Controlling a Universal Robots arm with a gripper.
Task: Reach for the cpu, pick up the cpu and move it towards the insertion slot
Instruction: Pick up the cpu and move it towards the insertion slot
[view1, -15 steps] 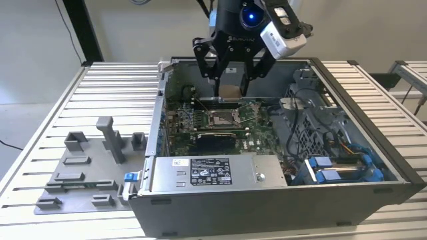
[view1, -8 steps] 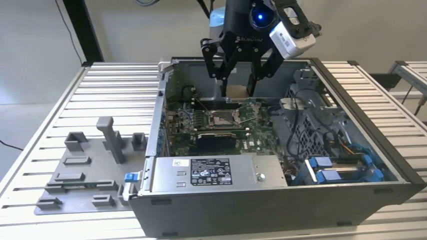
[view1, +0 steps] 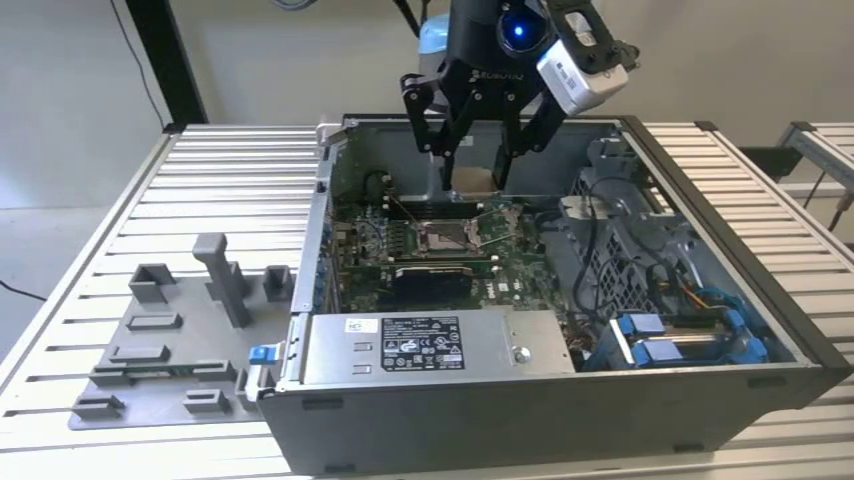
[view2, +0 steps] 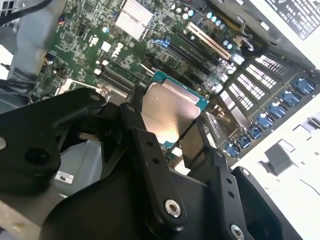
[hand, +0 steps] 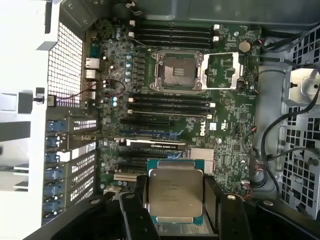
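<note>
Hanging over the open computer case (view1: 694, 330), the gripper (view1: 474, 165) has its two black fingers (hand: 137, 200) clamped on opposite edges of the cpu (hand: 175, 192). Chip sits flat between them, silvery top facing the first wrist view, teal-green rim showing round the lid. In the exterior view the cpu (view1: 473, 181) is lifted clear above the green circuit board (view1: 514, 265), over the far part of the case.

Case contents: circuit board on the floor, carrying the insertion slot (hand: 178, 72). Slot's metal frame is swung open, dark centre bare. In the exterior view the slot (view1: 441, 237) lies farther from the camera than the held chip, apart from it. Silver power supply box (view1: 427, 345) fills the near edge; blue-tabbed drive bay (view1: 681, 340) and loose cables at the exterior view's right.

Outside the case, on the slatted table (view1: 80, 250) at the exterior view's left: grey plastic fixture blocks (view1: 187, 330).
</note>
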